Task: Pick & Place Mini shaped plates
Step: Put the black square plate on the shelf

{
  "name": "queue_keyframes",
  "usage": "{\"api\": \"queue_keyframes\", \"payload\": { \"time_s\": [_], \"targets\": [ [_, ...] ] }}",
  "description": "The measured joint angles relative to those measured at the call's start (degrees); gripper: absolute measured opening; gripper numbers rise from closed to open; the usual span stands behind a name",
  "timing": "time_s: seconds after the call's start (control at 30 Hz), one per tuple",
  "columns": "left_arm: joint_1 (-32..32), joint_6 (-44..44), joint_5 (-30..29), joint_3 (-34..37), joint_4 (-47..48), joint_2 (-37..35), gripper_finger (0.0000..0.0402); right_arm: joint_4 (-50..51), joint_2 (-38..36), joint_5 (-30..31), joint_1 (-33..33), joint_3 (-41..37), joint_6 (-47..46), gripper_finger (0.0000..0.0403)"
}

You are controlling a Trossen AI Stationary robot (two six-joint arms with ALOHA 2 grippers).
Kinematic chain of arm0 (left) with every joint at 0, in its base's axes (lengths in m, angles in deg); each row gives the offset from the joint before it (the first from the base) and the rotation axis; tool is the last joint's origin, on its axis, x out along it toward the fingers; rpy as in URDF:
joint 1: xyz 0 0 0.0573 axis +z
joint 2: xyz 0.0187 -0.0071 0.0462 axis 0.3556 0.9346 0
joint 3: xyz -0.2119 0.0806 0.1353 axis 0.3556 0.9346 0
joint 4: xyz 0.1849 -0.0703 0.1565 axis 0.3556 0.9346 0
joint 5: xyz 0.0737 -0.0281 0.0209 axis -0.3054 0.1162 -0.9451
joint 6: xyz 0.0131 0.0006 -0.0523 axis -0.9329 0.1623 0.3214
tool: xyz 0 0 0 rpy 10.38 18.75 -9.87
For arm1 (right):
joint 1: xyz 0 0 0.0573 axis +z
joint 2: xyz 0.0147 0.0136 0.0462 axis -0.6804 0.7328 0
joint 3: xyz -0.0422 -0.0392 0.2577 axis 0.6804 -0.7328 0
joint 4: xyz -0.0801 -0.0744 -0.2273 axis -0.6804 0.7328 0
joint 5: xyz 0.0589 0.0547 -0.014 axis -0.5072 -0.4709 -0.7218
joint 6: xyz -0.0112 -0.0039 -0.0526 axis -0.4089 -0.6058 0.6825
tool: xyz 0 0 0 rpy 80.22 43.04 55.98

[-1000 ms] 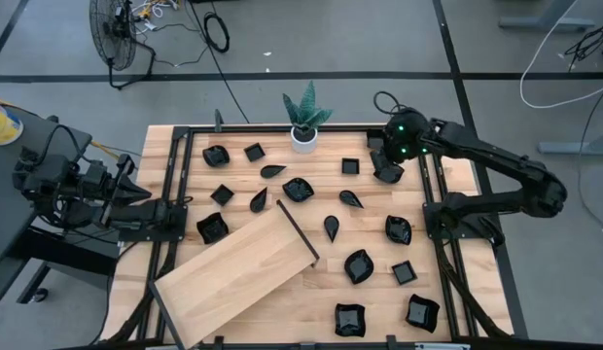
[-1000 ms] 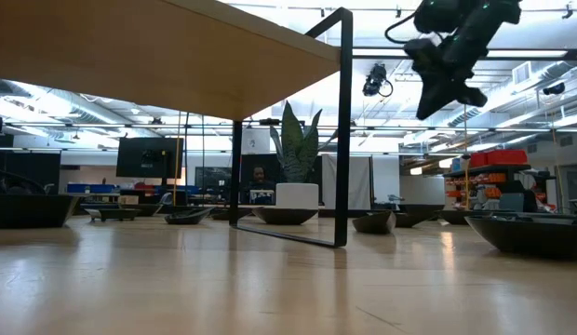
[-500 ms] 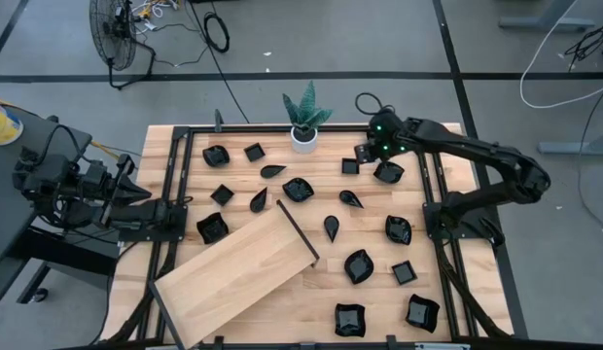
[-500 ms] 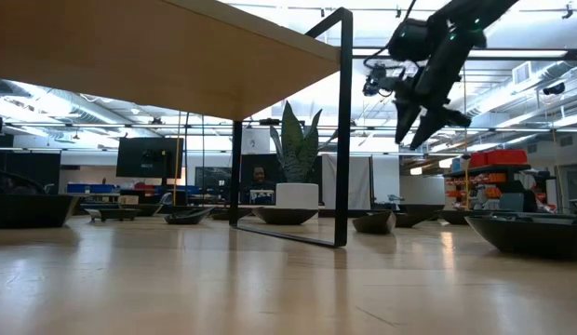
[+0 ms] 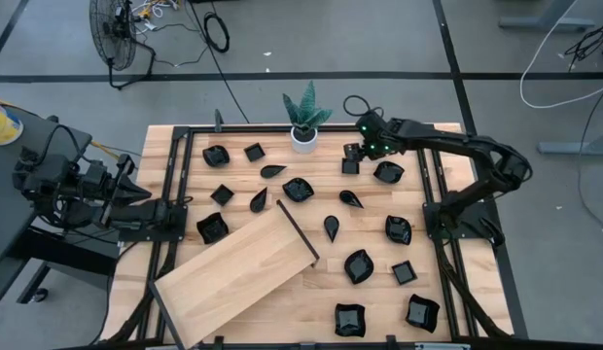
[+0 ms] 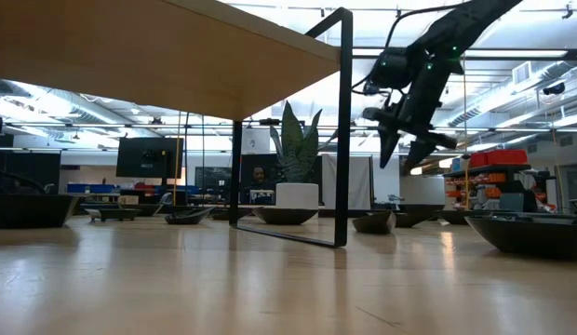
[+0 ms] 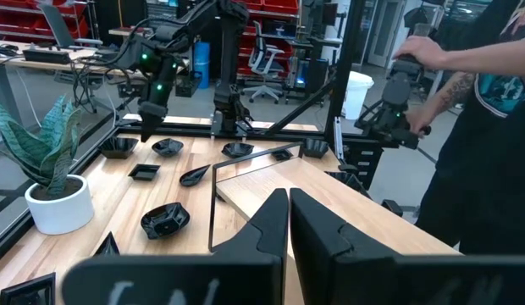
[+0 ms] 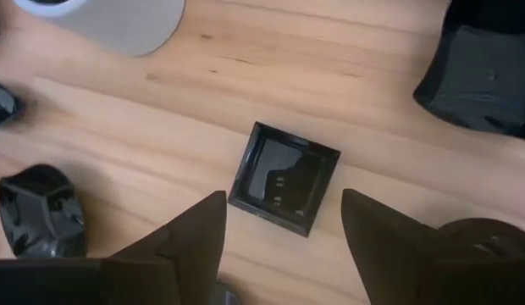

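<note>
**Right gripper hung open over a square plate near the pot**

The table was pale wood planks framed by black rails, standing on a grey floor crossed by dark lines. A floor fan and loose cables lay beyond the far edge. In the low view the room behind showed screens, shelving and ceiling lights. The left wrist view caught a person in a dark shirt beside the table, a hand on a dark device.

A large wooden board lay slantwise at the near left, one end raised on a black metal bracket, and filled much of the low view. A white pot with a green plant stood at the far edge.

Black plates were scattered across the table, most right of the board. The square plate lay flat on the wood just right of the pot, with a larger plate beside it.

The right gripper hung above the square plate, not touching it. Its fingers were spread wide to either side of the plate and held nothing.

The left gripper waited at the table's left edge, its jaws closed together and empty.
</note>
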Motion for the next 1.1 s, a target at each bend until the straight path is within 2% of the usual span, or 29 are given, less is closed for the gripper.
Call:
{"api": "queue_keyframes", "payload": {
  "time_s": [0.27, 0.6, 1.1],
  "targets": [
    [0.0, 0.0, 0.0, 0.0, 0.0, 0.0, 0.0018, -6.9, 0.4, 0.0, -0.4, -6.0, -6.8, 0.0223],
    [0.0, 0.0, 0.0, 0.0, 0.0, 0.0, 0.0018, -13.9, 0.4, 1.0, -0.7, -12.3, -8.6, 0.0212],
    [0.0, 0.0, 0.0, 0.0, 0.0, 0.0, 0.0018, -16.5, 6.6, 0.4, -2.6, -12.8, -8.2, 0.0212]
  ]
}}
